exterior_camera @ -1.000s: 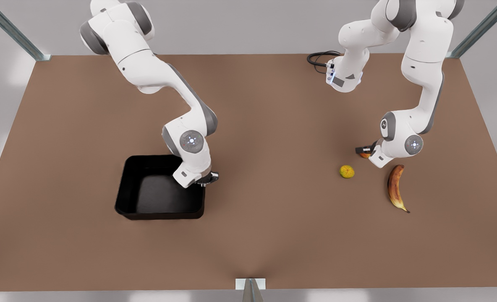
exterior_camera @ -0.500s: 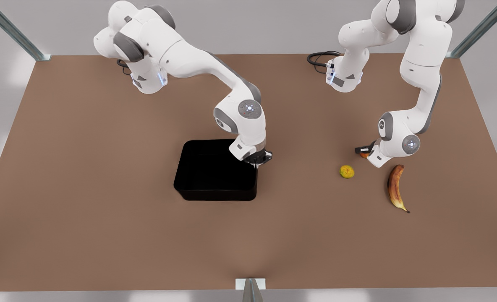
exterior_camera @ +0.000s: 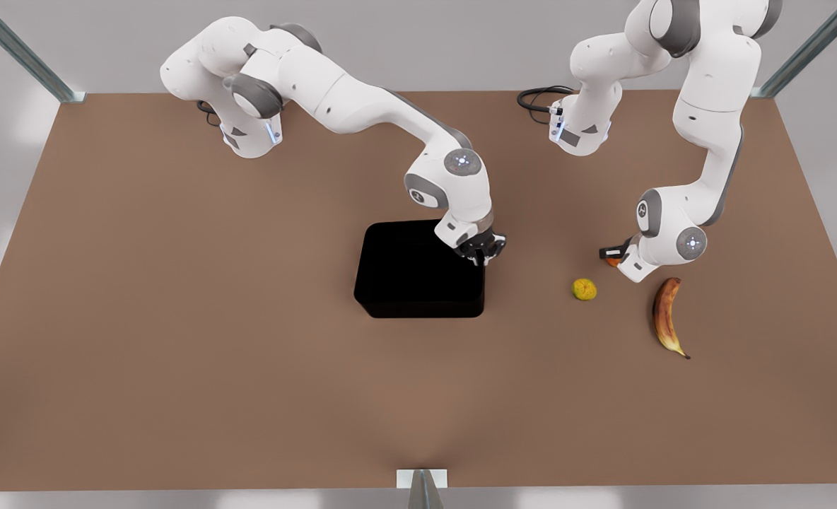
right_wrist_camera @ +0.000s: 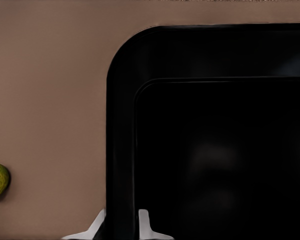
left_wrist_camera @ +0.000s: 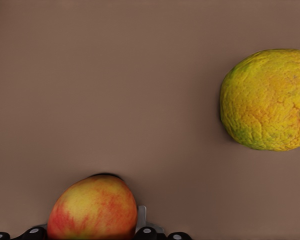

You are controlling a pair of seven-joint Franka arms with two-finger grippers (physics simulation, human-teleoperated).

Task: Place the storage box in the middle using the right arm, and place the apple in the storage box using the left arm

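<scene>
The black storage box (exterior_camera: 418, 272) sits near the table's middle. My right gripper (exterior_camera: 486, 251), on the arm from the front view's left, is shut on the box's wall at its far corner toward the front view's right. The right wrist view shows that wall (right_wrist_camera: 121, 150) between the fingertips (right_wrist_camera: 142, 222). The red-and-yellow apple (exterior_camera: 613, 261) is low by the table at the front view's right. My left gripper (exterior_camera: 613, 256) is shut on it, and the left wrist view has the apple (left_wrist_camera: 92, 207) between the fingers.
A yellow-green round fruit (exterior_camera: 584, 289) lies between the box and the apple, close to the left gripper (left_wrist_camera: 267, 100). A brown-spotted banana (exterior_camera: 666, 314) lies nearer the front, beside the left arm. A black cable (exterior_camera: 539, 97) coils at the back.
The right arm has carried the storage box from the front view's left toward the middle, a little farther back. The left arm with the apple has hardly moved.
</scene>
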